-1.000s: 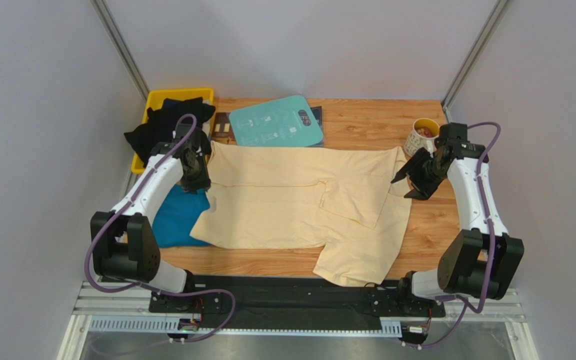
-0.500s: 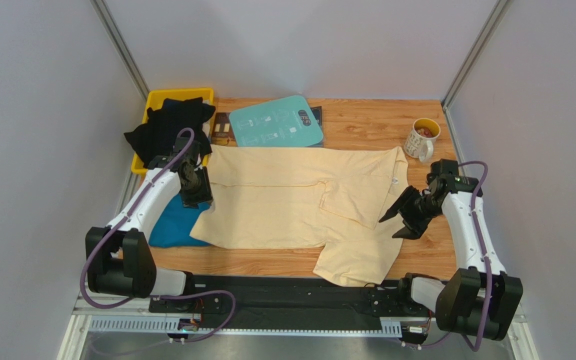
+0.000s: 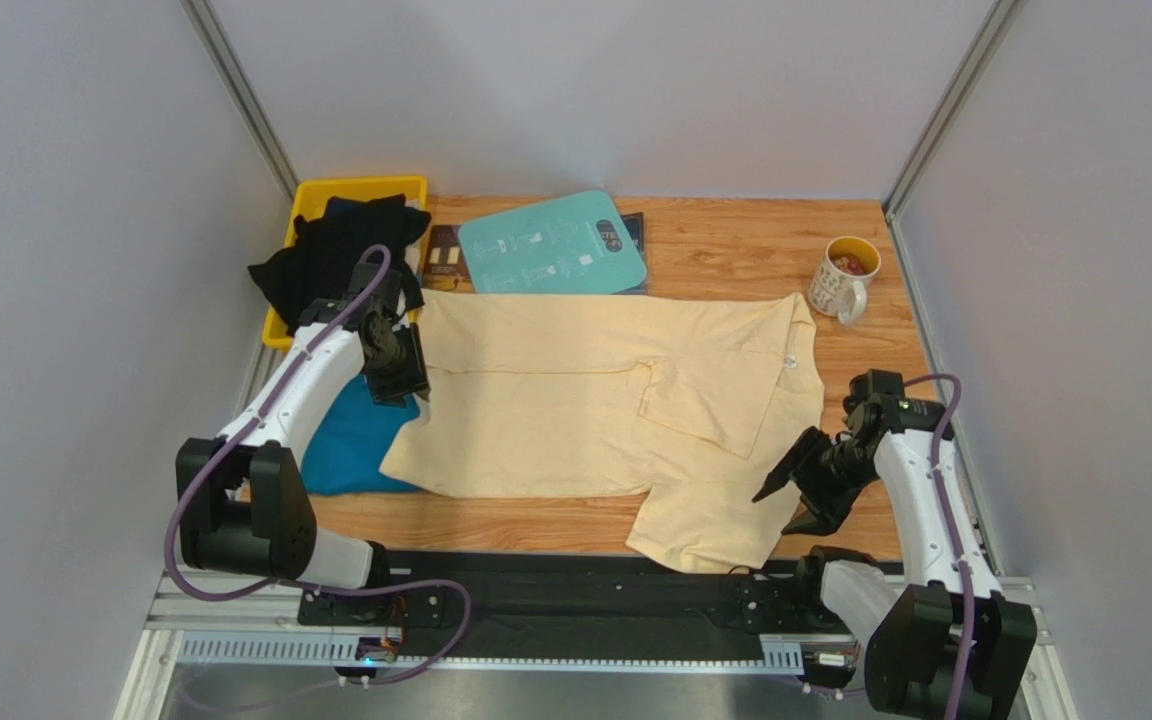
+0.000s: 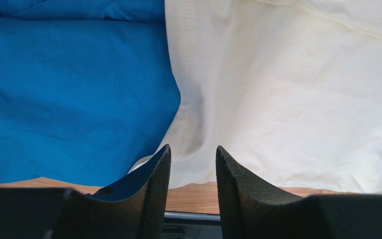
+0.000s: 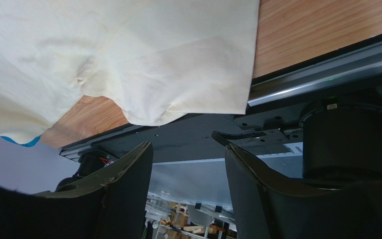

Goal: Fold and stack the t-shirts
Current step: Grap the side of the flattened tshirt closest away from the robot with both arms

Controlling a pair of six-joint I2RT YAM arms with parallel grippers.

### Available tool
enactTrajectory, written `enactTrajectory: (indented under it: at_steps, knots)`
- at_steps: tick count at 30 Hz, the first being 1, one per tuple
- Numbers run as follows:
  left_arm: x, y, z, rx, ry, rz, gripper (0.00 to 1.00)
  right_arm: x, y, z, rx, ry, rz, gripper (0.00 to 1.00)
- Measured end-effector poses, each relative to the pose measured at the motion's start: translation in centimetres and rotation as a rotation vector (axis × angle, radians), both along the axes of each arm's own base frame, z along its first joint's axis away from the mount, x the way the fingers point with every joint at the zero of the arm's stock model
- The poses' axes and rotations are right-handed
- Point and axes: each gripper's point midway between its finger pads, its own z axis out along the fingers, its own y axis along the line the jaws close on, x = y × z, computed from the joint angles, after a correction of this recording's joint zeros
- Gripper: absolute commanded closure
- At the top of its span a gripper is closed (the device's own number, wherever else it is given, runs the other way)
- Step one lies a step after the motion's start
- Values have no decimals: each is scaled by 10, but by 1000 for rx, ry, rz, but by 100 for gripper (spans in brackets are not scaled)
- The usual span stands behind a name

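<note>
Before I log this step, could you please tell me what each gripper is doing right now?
Left gripper: open, holding nothing.
Right gripper: open, holding nothing.

From above, the soft teal-blue t-shirt [image 3: 345, 443] shows only as a patch, its right part under the wide pale cream-yellow t-shirt [image 3: 582, 405] and its far edge behind the white left arm [image 3: 297, 383], while the crumpled black t-shirts [image 3: 330, 252] cover most of the yellow plastic tray [image 3: 364, 189] (how many lie there cannot be told). The white print on the rigid flat teal board [image 3: 552, 248] is too small to read, and the board hides much of a dark flat thing [image 3: 444, 255] behind it. In both wrist views the cream cloth runs off the frame edges.
</note>
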Motion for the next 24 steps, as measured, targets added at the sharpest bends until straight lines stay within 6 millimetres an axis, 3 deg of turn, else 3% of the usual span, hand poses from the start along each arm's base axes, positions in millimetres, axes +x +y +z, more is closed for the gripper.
enactTrajectory:
  at_steps: [4,15,24]
  knots:
    - [0,-2,-1,-8,5,-3,56,-15,2,-14,1,43,7,39]
    - [4,-4,3,-19,2,-6,55,-16,-6,-28,-46,138,10,39]
    - [-1,3,0,17,26,5,50,23,-16,-25,-80,100,10,39]
